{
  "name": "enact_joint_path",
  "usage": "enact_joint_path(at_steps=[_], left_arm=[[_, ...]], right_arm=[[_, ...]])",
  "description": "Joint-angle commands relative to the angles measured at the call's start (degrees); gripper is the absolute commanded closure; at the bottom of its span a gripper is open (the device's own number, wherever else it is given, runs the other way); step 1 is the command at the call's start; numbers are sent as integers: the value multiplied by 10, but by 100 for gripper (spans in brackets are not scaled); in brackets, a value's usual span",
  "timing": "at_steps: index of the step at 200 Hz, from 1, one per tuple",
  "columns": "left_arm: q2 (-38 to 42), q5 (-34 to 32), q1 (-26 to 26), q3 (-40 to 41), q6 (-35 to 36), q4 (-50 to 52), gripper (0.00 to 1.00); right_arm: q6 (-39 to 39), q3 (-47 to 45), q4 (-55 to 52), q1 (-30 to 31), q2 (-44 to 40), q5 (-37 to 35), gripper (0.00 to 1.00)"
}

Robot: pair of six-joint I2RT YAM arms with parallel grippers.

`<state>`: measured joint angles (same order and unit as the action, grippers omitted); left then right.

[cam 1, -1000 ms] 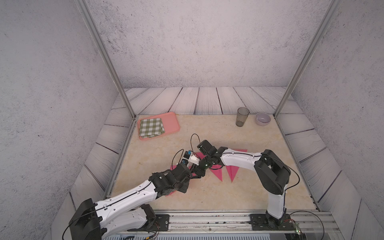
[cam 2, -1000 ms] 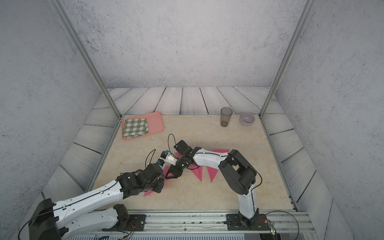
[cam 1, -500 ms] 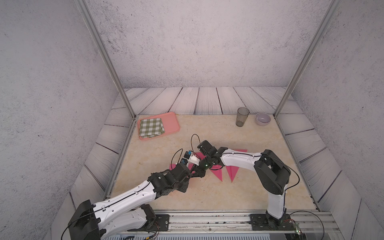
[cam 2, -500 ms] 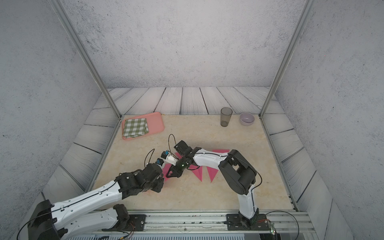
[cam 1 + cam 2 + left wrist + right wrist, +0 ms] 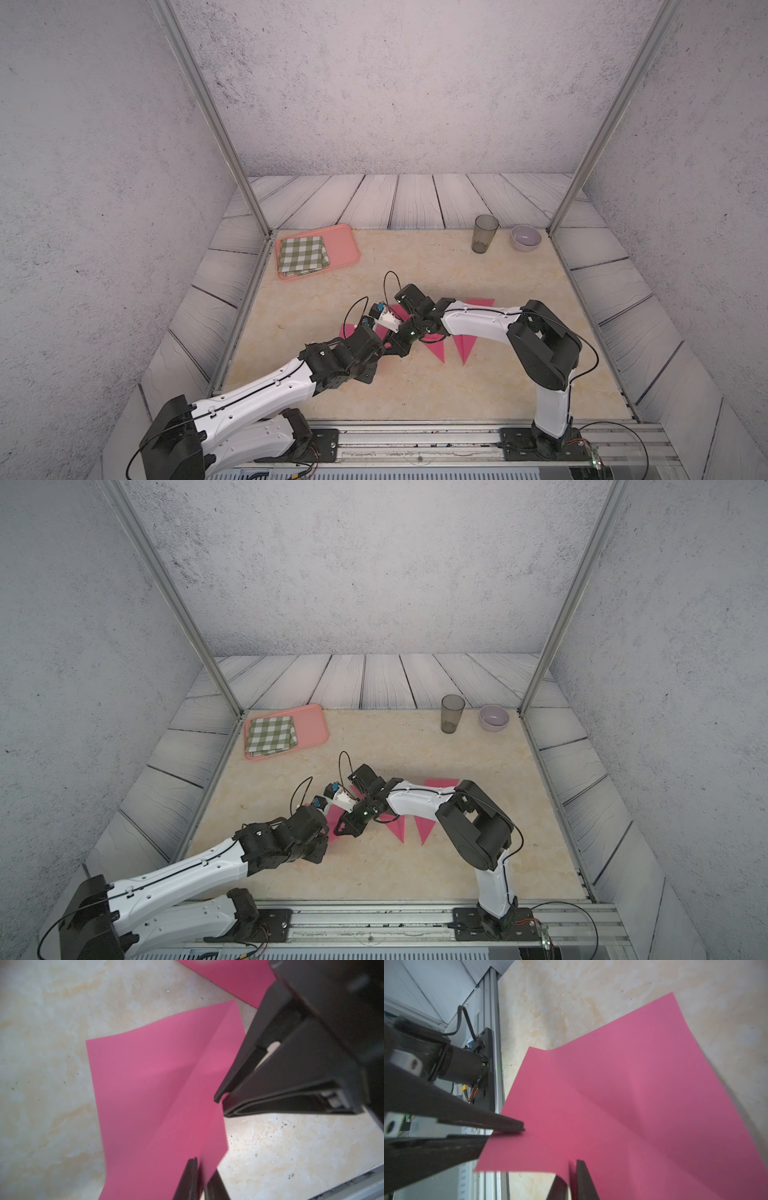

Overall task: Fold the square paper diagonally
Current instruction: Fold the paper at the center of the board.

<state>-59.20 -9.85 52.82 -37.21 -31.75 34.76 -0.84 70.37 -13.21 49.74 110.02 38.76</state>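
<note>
The square pink paper [image 5: 155, 1095] [image 5: 633, 1095] is lifted off the table between my two grippers. A soft diagonal crease runs across it. My right gripper [image 5: 571, 1169] is shut on one edge near a corner, and the left wrist view shows it [image 5: 221, 1099] pinching that edge. My left gripper [image 5: 204, 1165] has its jaws slightly parted, with the paper's edge running between them. In the right wrist view one of its fingers [image 5: 508, 1124] lies over the sheet and the other under it. In a top view both grippers meet at mid-table [image 5: 390, 347], and the arms hide most of the sheet.
Pink folded triangles [image 5: 463, 347] [image 5: 480, 302] lie on the table under and beside the right arm. A pink tray [image 5: 347, 245] with a checked cloth [image 5: 302, 255] sits at the back left. A dark cup [image 5: 484, 233] and a pale bowl [image 5: 525, 237] stand at the back right.
The right gripper has closed onto the paper's edge. The left gripper's jaws, shut before, have parted a little. Both arms stay almost where they were.
</note>
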Motion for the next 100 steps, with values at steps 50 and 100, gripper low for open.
enact_joint_path(at_steps=[50,100], left_arm=[[96,-93,-3,-34,-31,50,3],[134,-172,-34,-33,-62,73,18]], right_arm=[[29,9,-24,-1,-12,-35,88],[70,7,-23,1,-17,-32,89]])
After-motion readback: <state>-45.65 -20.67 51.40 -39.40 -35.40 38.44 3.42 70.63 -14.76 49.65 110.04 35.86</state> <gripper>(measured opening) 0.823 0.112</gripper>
